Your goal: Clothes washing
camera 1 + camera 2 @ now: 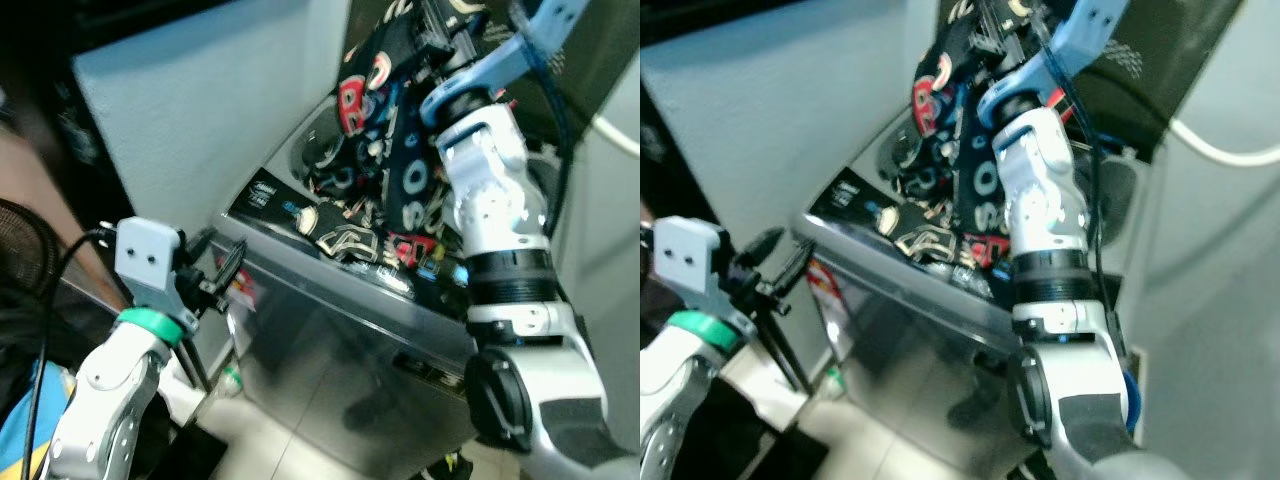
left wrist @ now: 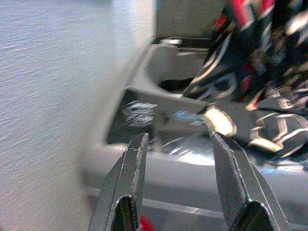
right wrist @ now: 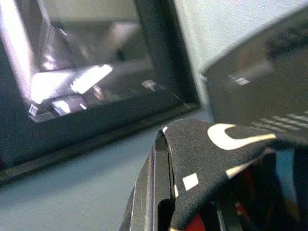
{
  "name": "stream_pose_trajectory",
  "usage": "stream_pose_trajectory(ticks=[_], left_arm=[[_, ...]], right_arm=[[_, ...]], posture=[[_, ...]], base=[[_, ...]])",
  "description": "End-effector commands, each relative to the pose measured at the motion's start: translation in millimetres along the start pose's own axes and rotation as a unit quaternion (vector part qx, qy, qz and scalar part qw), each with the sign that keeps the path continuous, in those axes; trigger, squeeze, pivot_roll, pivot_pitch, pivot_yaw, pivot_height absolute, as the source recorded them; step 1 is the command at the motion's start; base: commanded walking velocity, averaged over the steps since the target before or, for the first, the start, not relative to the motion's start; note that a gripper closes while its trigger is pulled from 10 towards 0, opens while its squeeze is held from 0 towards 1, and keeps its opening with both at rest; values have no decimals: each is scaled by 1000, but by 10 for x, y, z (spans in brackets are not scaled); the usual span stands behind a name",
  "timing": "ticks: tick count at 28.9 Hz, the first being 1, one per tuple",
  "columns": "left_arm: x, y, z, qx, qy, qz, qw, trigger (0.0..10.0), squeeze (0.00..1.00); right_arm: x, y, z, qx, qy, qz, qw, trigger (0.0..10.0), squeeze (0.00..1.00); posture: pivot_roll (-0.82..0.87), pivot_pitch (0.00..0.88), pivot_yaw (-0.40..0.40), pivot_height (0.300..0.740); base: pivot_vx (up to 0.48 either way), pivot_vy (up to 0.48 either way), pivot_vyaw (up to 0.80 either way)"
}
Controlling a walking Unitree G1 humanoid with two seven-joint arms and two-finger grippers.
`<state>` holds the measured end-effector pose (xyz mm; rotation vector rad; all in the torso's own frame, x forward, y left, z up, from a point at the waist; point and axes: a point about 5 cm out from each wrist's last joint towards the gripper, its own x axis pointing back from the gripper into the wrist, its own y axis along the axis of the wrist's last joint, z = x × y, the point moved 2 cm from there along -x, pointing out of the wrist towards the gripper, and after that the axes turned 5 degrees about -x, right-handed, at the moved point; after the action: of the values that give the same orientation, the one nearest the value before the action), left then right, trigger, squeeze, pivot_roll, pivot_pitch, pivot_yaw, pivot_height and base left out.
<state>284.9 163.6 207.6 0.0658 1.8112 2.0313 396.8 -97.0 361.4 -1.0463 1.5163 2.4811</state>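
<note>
Right gripper (image 3: 166, 192) is raised up high with its fingers pinched on a black patterned cloth (image 1: 400, 130), which drapes over the fingers in the wrist view. The cloth hangs down from there, red, white and blue logos all over it, and its lower end is piled on the top of the washer (image 1: 330, 350), partly over the round tub opening (image 1: 315, 150) and the dark control panel (image 1: 265, 195). Left gripper (image 2: 180, 159) sits low beside the washer's front corner, fingers spread apart, holding nothing. Pale wall (image 1: 190, 110) just left of the washer.
</note>
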Motion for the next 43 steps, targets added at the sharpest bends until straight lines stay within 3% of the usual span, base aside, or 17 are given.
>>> stream_pose_trajectory(ticks=[1,3,5,9,13,18,27,43], left_arm=[[19,-29,4,-4,4,9,1000,10000,0],[32,-38,17,-5,9,11,1000,10000,0],[32,-38,17,-5,9,11,1000,10000,0],[41,-29,49,-8,21,12,1000,10000,0],[68,-27,70,-5,32,13,999,10000,0],[98,-28,61,-2,38,13,999,10000,0],[146,6,28,3,42,3,999,10000,0],[210,8,31,-1,69,5,998,10000,0]], right_arm=[[5,-52,29,11,7,11,1000,10000,0],[83,-301,56,21,21,67,997,10000,0],[83,-301,56,21,21,67,997,10000,0],[219,-645,169,20,52,137,989,10000,0],[256,-734,216,9,59,151,987,10000,0],[261,-761,271,-9,68,152,986,10000,0],[277,-778,457,-30,127,160,979,10000,0],[252,-811,567,-38,164,184,968,10000,0]], posture=[[96,0,9,740],[96,0,9,740],[96,0,9,740],[101,0,0,740],[104,0,-7,740],[104,0,-7,740],[113,5,-34,740],[124,10,-75,740]], base=[[0,0,-800],[0,0,-800],[0,0,-800],[0,0,-800],[0,0,-800],[0,139,-800],[0,460,0],[0,0,0]])
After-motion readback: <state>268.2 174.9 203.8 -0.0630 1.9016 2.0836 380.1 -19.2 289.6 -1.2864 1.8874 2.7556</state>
